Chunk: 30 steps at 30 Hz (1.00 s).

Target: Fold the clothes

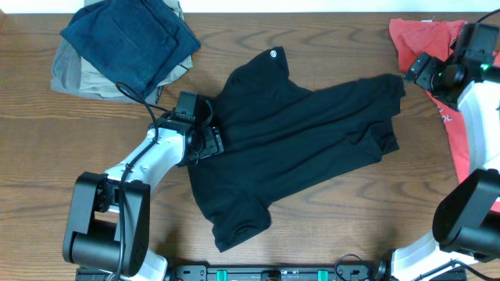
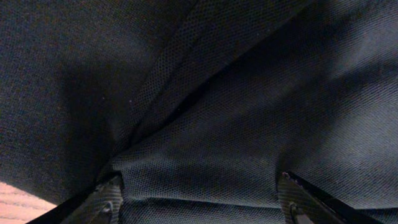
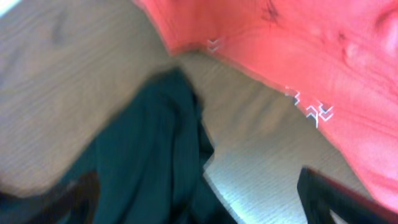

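Black garment (image 1: 312,133) lay rumpled and slantwise across the middle of the surface (image 1: 351,234). Its right end seemed doubled over, but no neat fold showed, so most of the folding was judged yet to do. The left fingers (image 2: 106,198) stood wide at the garment's left edge, with cloth between them, unpinched. The right fingers (image 3: 339,199) stood wide near the far right corner, over the garment's tip beside the red shirt (image 1: 422,39), holding nothing.
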{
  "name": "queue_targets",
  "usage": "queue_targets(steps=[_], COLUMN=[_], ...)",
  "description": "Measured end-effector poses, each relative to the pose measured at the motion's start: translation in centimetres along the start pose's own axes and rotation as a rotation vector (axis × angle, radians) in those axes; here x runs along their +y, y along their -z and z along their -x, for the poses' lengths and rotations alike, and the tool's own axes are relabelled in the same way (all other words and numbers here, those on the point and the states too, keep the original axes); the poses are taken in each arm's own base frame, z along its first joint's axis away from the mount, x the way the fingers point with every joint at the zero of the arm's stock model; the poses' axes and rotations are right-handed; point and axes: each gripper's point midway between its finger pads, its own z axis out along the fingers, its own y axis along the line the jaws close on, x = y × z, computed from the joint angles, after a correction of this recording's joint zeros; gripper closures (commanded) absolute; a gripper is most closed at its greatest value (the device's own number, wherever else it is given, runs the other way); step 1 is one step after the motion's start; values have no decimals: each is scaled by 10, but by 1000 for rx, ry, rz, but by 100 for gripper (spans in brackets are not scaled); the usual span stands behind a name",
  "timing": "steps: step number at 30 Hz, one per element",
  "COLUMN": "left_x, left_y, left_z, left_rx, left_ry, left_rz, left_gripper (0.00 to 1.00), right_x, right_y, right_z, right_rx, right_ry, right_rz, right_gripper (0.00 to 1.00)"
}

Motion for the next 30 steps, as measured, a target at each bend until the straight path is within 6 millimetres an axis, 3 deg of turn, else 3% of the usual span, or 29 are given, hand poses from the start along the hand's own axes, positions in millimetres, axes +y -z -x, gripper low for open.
queue_targets(steps=[4, 11, 12, 13, 14, 15, 20, 25, 26, 30], left_x=[1, 1, 2, 2, 2, 2, 2, 2, 2, 3], left_y=[0, 0, 0, 0, 0, 0, 0, 0, 0, 0], left_z=[-2, -2, -2, -2, -2, -2, -2, -3, -3, -3], left_rx=[6, 7, 7, 7, 8, 9, 11, 14, 14, 14], left_ry=[1, 1, 1, 1, 1, 0, 1, 1, 1, 1], left_rz=[5, 7, 8, 8, 8, 9, 10, 12, 12, 12], left_gripper=[19, 19, 19, 19, 19, 19, 19, 19, 19, 18], right_x=[-3, -21, -25, -27, -29, -30, -29, -21, -20, -20], right_y=[19, 19, 14, 9, 1, -7, -42, -60, -62, -67], right_z=[-31, -91, -100, -107, -114, -120, -148, -164, -165, -171], right_rx=[163, 386, 409, 422, 428, 432, 427, 414, 408, 405], right_ry=[-4, -4, -1, 3, 15, 19, 18, 22, 23, 27], right_rz=[-13, -72, -78, -79, -77, -75, -20, 44, 52, 68], right_gripper=[1, 1, 6, 15, 31, 37, 40, 43, 49, 88])
